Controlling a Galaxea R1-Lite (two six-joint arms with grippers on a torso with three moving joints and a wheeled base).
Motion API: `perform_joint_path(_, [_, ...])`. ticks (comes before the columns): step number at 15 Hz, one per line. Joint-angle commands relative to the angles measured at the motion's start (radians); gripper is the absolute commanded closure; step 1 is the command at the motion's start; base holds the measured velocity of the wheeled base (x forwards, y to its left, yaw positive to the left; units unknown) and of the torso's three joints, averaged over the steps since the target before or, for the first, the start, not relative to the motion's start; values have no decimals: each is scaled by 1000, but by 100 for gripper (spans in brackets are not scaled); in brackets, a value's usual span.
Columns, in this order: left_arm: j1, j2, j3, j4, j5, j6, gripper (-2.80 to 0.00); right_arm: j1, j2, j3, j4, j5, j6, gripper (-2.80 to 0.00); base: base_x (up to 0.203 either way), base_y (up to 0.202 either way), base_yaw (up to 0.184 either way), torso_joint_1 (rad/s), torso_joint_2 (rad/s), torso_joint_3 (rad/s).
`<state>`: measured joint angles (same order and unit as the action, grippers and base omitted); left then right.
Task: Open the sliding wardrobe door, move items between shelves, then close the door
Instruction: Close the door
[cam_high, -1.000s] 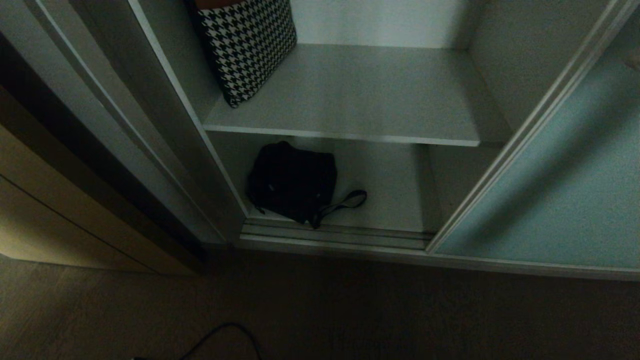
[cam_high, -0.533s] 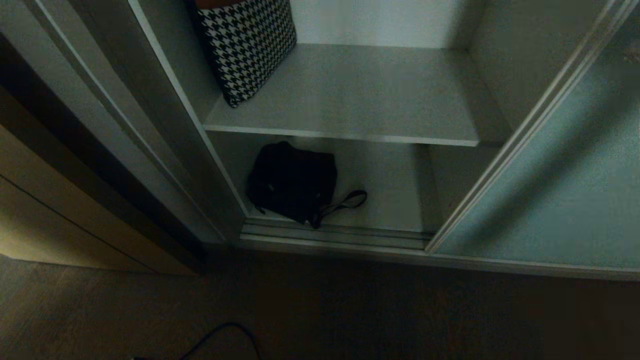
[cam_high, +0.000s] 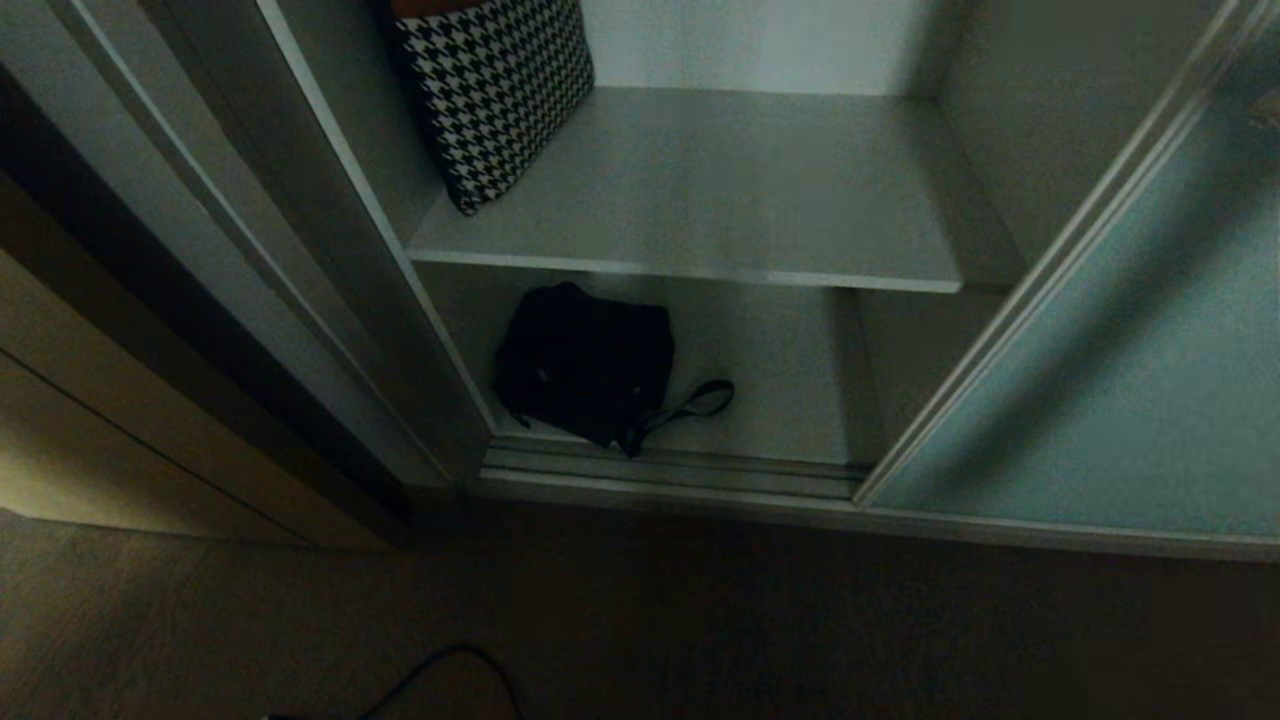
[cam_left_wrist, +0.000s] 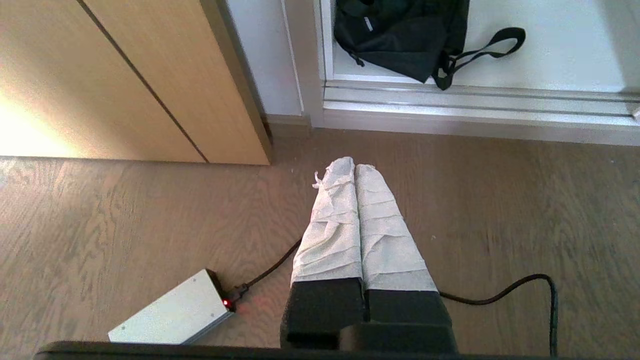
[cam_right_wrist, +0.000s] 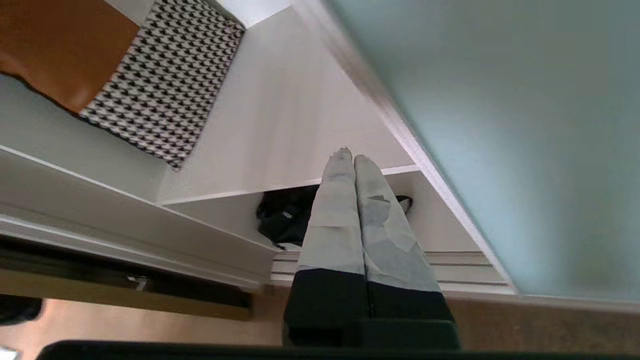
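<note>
The sliding wardrobe door (cam_high: 1100, 360), a frosted blue-green panel, stands slid to the right and the compartment is open. A floppy black bag (cam_high: 585, 365) with a looped strap lies at the left of the lower shelf (cam_high: 780, 390). A black-and-white houndstooth bag (cam_high: 495, 95) leans at the left of the upper shelf (cam_high: 720, 190). Only the tip of one gripper shows in the head view. My right gripper (cam_right_wrist: 352, 157) is shut and empty, hanging in front of the opening beside the door (cam_right_wrist: 500, 125), with the black bag (cam_right_wrist: 282, 220) beyond it. My left gripper (cam_left_wrist: 355, 167) is shut and empty over the floor.
A beige wooden cabinet front (cam_left_wrist: 125, 80) stands left of the wardrobe. The door's floor track (cam_left_wrist: 475, 105) runs along the opening. On the wooden floor lie a grey power box (cam_left_wrist: 172, 315) and a black cable (cam_left_wrist: 525, 285).
The two bags, the shelves and the door have stayed where they were. Only the dark shadow across the door has shifted a little.
</note>
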<state>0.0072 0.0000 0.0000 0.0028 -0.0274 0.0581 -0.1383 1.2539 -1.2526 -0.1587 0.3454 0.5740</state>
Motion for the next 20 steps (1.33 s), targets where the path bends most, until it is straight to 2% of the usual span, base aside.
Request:
perform_joint_path(1, [0,0,0,0,0,0,0,-10,10,3,-3,20,10,0,0,0,0,0,0,0])
perform_joint_path(4, [0,2,0,0,0,0,0,-38,36,0,-4,36,13,0,0,0,0,0,0,0])
perform_joint_path(20, [0,2,0,0,0,0,0,-61,121,2,-74,44,12,0,0,0,0,0,0,0])
